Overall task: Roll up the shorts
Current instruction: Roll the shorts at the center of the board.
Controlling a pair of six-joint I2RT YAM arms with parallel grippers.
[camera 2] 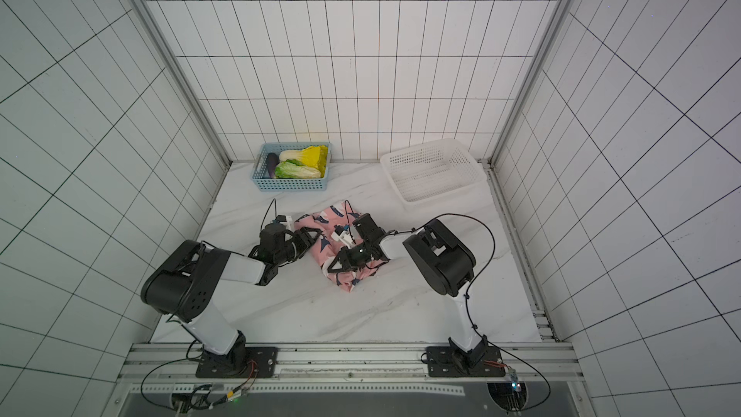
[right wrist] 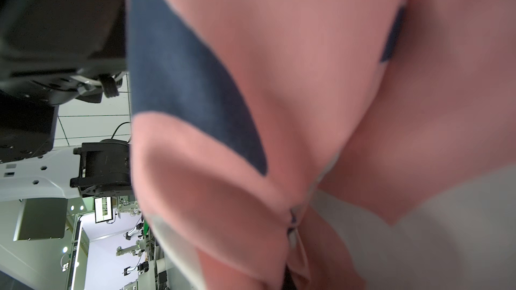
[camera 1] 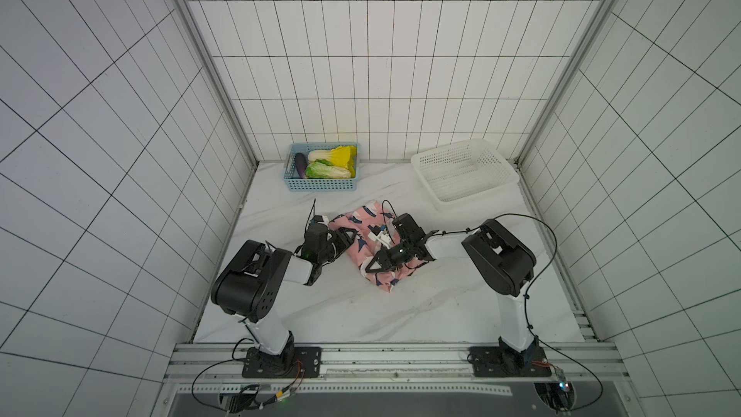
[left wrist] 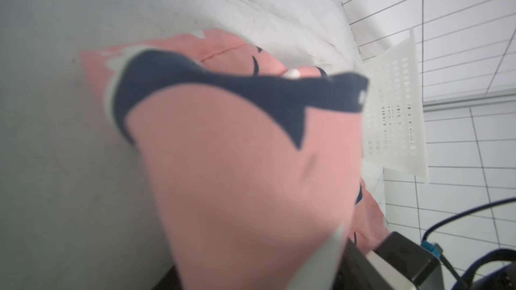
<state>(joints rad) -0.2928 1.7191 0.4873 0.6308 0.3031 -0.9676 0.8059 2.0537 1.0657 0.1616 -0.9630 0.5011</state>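
The right claw (camera 1: 367, 268) pinches the soft pink shark-print shorts (camera 1: 359, 252) at six o'clock; the left claw (camera 1: 353, 235) touches nine o'clock. I cannot tell its grip.

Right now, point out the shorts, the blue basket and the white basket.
shorts (camera 1: 363, 249): top view, pink middle.
blue basket (camera 1: 322, 185): top view, front wall.
white basket (camera 1: 467, 180): top view, mesh floor.

Even, diffuse light; we see only faint shadows.
Top views sharp; wall tiles (camera 1: 80, 114) bend at the edges. Wrist views: the shorts (left wrist: 237, 177) too close, out of focus.
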